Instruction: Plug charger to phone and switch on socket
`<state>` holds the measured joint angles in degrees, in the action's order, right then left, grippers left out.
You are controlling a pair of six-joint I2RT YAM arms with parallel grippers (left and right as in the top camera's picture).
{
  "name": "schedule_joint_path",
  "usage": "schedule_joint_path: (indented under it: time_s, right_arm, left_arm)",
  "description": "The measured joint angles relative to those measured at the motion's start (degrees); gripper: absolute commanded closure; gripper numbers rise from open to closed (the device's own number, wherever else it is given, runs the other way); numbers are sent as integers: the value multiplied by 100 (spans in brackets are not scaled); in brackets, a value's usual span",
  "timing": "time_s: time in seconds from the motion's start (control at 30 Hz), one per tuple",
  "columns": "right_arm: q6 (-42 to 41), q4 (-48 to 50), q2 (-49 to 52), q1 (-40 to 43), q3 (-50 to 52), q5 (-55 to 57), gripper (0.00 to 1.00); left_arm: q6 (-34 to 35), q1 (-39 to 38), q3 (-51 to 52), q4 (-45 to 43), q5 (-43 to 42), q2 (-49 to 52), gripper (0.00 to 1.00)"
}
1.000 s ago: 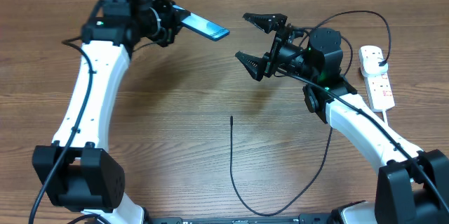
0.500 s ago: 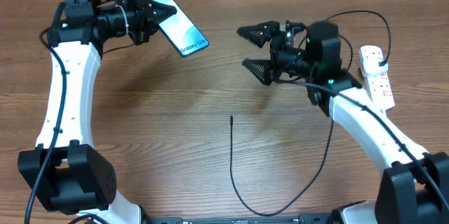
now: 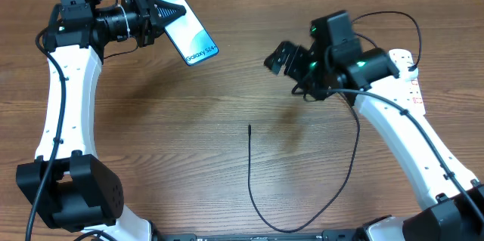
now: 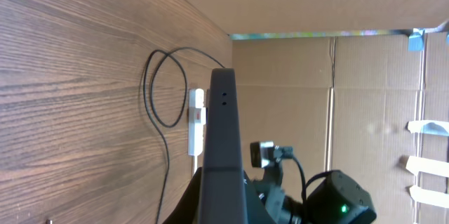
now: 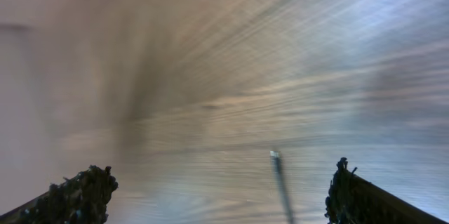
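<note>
1. We see the left gripper (image 3: 160, 14) clamped shut on one end of the phone (image 3: 190, 29), holding it in the air above the far left of the table (image 3: 174, 120).
2. The phone is a slim rectangle with a glowing light-blue screen, dark edges and a small line of text near its lower end. It is tilted, screen up, in the overhead view.
3. From the left wrist, we see the phone (image 4: 223, 140) edge-on as a thin dark bar.
4. The right gripper (image 3: 281, 58) hangs open and empty, well apart from the phone. Its two fingers (image 5: 77, 194) stand wide at the bottom corners of the blurred right wrist view.
5. The charger (image 3: 250, 167) is a thin black cable lying on the wood. Its tip points away from us at mid-table, below the right gripper.
6. The white socket (image 3: 414, 99) lies at the far right, partly hidden by the right arm.
</note>
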<state>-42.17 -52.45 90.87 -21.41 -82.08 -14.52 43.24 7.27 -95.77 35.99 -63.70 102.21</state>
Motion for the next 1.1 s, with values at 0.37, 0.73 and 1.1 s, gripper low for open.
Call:
schedule_joint_path:
  time_s: [0.37, 0.73, 1.1]
  right_arm:
    - [332, -387, 70, -1294, 52, 1425, 0]
    - [319, -376, 1432, -1464, 98, 1733, 4]
    - [278, -361, 1539, -1735, 131, 1775, 4]
  left_arm:
    - [-39, 0, 0, 2, -15, 0, 96]
    - [-39, 0, 0, 2, -15, 0, 96]
    - [-42, 2, 0, 2, -13, 0, 96]
